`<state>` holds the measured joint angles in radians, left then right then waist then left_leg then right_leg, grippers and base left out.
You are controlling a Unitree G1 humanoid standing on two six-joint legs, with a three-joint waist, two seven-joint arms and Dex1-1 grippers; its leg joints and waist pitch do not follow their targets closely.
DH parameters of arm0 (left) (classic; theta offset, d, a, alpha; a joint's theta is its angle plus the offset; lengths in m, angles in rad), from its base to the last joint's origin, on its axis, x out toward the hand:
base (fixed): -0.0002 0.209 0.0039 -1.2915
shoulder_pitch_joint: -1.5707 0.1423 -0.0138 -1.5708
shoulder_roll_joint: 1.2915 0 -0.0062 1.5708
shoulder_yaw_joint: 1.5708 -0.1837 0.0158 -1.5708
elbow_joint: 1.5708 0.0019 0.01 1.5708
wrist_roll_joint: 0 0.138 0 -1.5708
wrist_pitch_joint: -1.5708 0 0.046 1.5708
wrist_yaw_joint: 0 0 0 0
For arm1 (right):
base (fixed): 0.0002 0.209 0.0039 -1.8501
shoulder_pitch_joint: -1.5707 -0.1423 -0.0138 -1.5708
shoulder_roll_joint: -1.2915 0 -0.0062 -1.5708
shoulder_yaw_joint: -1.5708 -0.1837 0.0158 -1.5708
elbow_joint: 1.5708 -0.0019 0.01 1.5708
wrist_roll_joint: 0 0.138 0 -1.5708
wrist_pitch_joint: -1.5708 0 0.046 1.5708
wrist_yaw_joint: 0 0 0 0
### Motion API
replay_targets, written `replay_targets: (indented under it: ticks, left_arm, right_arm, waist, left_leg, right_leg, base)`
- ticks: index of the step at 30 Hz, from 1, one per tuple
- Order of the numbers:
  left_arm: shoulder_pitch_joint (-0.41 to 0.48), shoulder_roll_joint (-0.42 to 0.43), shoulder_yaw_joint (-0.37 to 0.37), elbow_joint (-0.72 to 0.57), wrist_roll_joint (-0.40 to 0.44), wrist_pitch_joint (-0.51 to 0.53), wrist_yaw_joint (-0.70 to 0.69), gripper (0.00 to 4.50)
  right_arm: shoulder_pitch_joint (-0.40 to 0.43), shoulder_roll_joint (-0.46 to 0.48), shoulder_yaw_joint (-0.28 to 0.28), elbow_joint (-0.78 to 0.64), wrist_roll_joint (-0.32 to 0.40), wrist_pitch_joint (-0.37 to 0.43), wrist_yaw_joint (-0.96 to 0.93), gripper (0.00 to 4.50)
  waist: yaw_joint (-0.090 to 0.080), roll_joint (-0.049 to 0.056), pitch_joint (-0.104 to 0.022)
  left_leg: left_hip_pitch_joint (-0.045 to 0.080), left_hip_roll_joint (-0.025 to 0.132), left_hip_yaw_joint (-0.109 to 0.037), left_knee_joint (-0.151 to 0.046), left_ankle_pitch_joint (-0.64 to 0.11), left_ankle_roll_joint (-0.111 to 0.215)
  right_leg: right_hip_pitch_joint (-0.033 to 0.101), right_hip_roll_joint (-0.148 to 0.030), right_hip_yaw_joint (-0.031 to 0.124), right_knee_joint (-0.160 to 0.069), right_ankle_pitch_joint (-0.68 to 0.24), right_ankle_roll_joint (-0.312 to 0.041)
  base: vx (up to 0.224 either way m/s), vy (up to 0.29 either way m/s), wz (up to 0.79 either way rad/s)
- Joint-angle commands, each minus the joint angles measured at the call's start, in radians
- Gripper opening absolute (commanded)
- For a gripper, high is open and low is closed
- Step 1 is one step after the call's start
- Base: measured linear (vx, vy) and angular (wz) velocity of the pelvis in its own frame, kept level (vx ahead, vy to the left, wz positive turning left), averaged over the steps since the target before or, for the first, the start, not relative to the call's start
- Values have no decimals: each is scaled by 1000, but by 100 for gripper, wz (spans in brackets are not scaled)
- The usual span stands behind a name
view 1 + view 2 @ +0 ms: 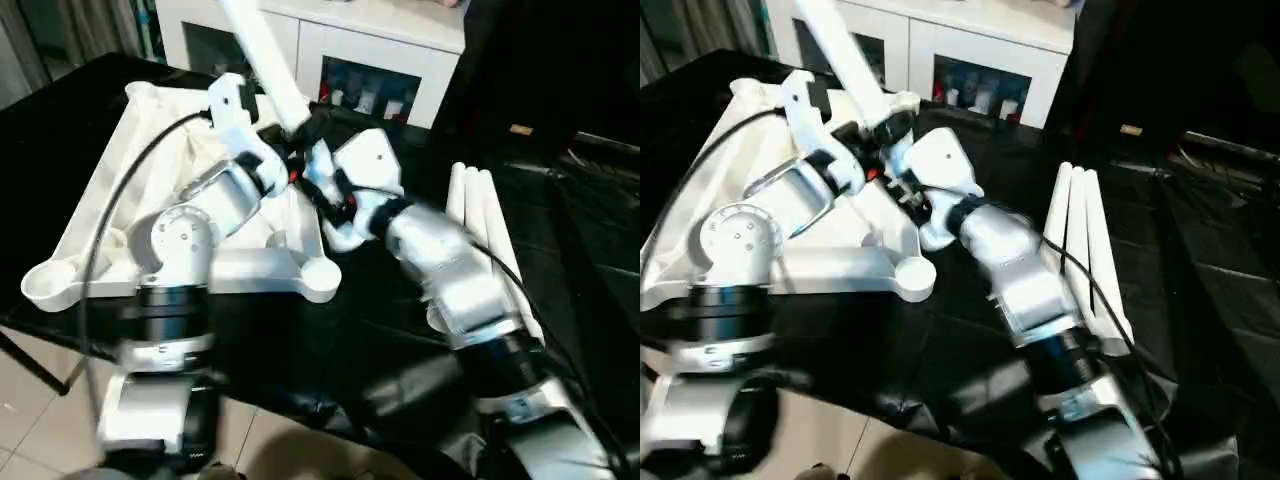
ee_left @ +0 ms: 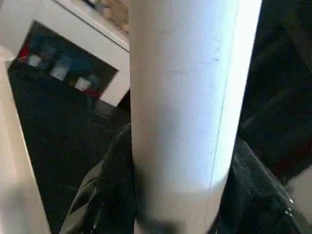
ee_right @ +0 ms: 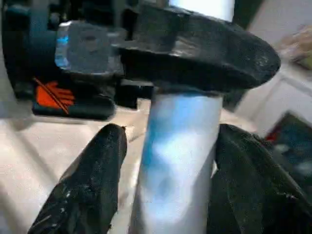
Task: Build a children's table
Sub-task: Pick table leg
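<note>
1. The white plastic rectangular tabletop lies upside down on the black-sheeted worktable, ribbed underside up, with round sockets at its corners.
2. One long white tube leg stands tilted above the far corner of the tabletop, its upper end leaning away toward the white cabinet behind the worktable.
3. The left gripper meets the leg near its lower end. In the left wrist view the leg sits between the black fingers, which press against both of its sides: the fingers hold the leg.
4. The right gripper is just below the left one on the same leg. In the right wrist view its two black fingers stand on either side of the leg with a narrow gap on the one side; contact there cannot be told.
5. Three more white tube legs lie side by side on the worktable, to the robot's right, well apart from the tabletop.
</note>
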<state>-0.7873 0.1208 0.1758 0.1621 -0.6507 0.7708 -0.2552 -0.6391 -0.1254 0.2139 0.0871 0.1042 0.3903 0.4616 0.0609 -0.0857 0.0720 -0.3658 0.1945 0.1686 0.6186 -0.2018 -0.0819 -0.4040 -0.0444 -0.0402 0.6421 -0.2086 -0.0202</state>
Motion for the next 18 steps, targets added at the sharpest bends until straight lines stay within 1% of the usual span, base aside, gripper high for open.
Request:
replay_targets:
  ticks: [1,2,3,5,7,8,9,11,13,15,16,18]
  left_arm:
    - [6,72,-110,-61,26,13,-166,188]
    - [6,72,-110,-61,26,13,-166,188]
    - [6,141,-150,-69,28,28,-265,188]
    - [-1,183,-159,-69,13,42,-340,188]
    - [-7,210,-164,-75,-6,51,-396,188]
    - [-9,225,-165,-89,-29,64,-437,188]
    - [-11,234,-165,-96,-41,72,-460,188]
    - [-15,251,-166,-111,-66,83,-512,188]
    - [-24,257,-157,-123,-97,96,-549,188]
    - [-30,256,-147,-126,-119,104,-566,188]
    - [-39,256,-136,-127,-147,113,-589,188]
    - [-42,255,-133,-128,-160,117,-600,188]
  right_arm:
    - [7,-49,-40,-49,98,96,106,321]
    - [7,-49,-40,-49,98,96,106,321]
    - [14,-97,-49,-68,158,163,193,321]
    - [22,-134,-54,-84,210,231,260,321]
    - [29,-159,-51,-95,240,249,311,321]
    - [31,-168,-54,-100,265,275,334,321]
    - [32,-172,-57,-102,279,291,346,321]
    - [34,-178,-62,-112,306,321,368,321]
    - [36,-184,-61,-124,327,343,388,321]
    - [38,-189,-58,-132,338,355,400,321]
    - [41,-194,-54,-142,351,373,410,321]
    - [43,-195,-53,-146,357,382,412,293]
  waist:
    - [5,25,-81]
    - [5,25,-81]
    - [4,26,-78]
    - [4,28,-76]
    - [4,25,-77]
    - [4,26,-77]
    - [6,25,-78]
    - [7,26,-78]
    - [6,26,-76]
    - [7,25,-75]
    - [7,25,-76]
    - [8,25,-75]
  left_leg:
    - [15,29,-8,-70,-12,8]
    - [15,29,-8,-70,-12,8]
    - [17,27,-4,-69,-24,2]
    - [15,29,-5,-72,-35,-7]
    - [14,28,-4,-71,-39,-13]
    - [12,29,-4,-71,-46,-19]
    - [14,29,-4,-70,-50,-22]
    - [13,32,-5,-71,-53,-27]
    - [13,30,-4,-71,-57,-31]
    - [12,30,-4,-71,-62,-35]
    - [12,28,-3,-71,-63,-35]
    - [12,30,-4,-71,-61,-36]
  right_leg:
    - [71,-75,50,-49,134,-200]
    - [71,-75,50,-49,134,-200]
    - [69,-74,50,-53,117,-205]
    - [70,-74,51,-53,95,-206]
    - [73,-77,51,-55,80,-213]
    - [71,-79,52,-56,64,-218]
    - [72,-81,52,-56,49,-223]
    - [71,-83,51,-55,34,-231]
    - [69,-79,50,-56,25,-234]
    - [69,-79,50,-58,13,-231]
    - [70,-78,50,-58,10,-230]
    - [69,-80,51,-59,3,-226]
  base:
    - [0,0,0]
    - [0,0,0]
    - [0,0,0]
    - [0,0,0]
    - [0,0,0]
    - [0,0,0]
    - [0,0,0]
    - [0,0,0]
    - [0,0,0]
    - [0,0,0]
    - [0,0,0]
    - [0,0,0]
